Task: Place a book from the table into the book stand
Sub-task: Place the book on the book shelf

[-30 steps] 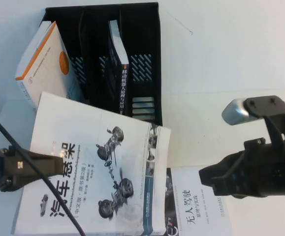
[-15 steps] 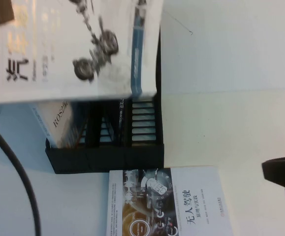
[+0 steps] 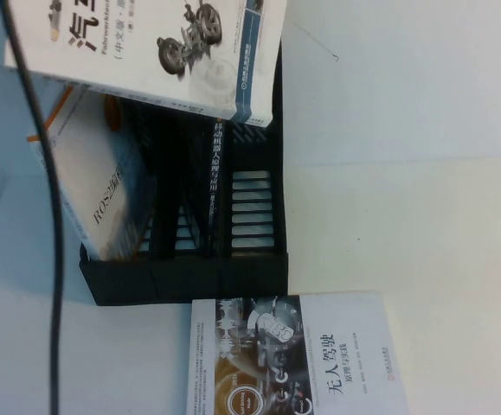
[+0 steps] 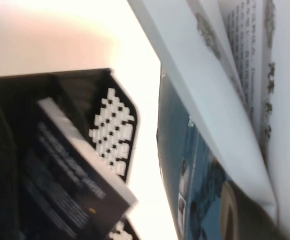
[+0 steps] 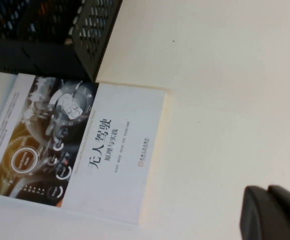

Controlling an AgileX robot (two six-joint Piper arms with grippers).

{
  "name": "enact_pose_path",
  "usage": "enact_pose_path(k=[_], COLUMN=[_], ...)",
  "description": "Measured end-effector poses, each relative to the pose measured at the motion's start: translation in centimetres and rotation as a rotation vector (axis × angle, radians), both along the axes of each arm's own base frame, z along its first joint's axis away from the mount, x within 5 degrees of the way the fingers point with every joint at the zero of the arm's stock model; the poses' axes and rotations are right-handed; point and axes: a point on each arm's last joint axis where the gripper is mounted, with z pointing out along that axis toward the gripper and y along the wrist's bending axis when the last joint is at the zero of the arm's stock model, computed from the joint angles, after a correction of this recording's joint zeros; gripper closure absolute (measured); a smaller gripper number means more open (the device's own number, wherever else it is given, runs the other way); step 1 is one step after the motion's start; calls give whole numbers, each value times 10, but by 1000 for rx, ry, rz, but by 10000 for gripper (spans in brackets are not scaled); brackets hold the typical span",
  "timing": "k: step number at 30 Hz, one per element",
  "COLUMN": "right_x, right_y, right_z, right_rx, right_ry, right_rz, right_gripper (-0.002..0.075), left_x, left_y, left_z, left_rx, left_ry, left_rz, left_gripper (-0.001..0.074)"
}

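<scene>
Hovering above the far end of the book stand (image 3: 250, 259), the book (image 3: 159, 43) is lifted clear of the bench (image 3: 406, 173), its cover tilted toward the raised camera and its near edge overlapping the stand's tall back walls. The left gripper itself lies outside the raised camera's view; only its black cable (image 3: 53, 259) and, in the left wrist view, a dark fingertip against the held book show. A white, orange-striped book (image 3: 94, 181) leans in the left compartment; a dark-spined book (image 3: 215, 173) stands in the middle one. A third book (image 3: 298, 356) lies flat just before the stand. The right gripper (image 5: 272, 212) shows only as a dark corner; opening indeterminate.
</scene>
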Motion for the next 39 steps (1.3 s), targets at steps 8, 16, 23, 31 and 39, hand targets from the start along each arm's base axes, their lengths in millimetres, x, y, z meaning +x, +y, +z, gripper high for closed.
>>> enact_pose_path(k=[8, 16, 23, 31, 39], right_x=[-20, -33, -34, -34, -36], right_y=[-15, -25, -25, -26, -25], right_z=[4, 5, 6, 6, 4], right_rx=[18, 34, 38, 41, 61], right_ry=[6, 3, 2, -5, 30], right_rz=[-33, -56, -59, -64, -59], right_gripper=[726, 726, 726, 726, 726], left_x=[50, 66, 60, 62, 74], left_y=[-18, -15, -30, -74, -90], left_z=[-20, -35, -35, -59, -79], left_rx=[77, 144, 200, 358, 400], left_ry=[42, 123, 114, 162, 197], left_rz=[69, 145, 119, 119, 138], left_gripper=[617, 617, 617, 617, 617])
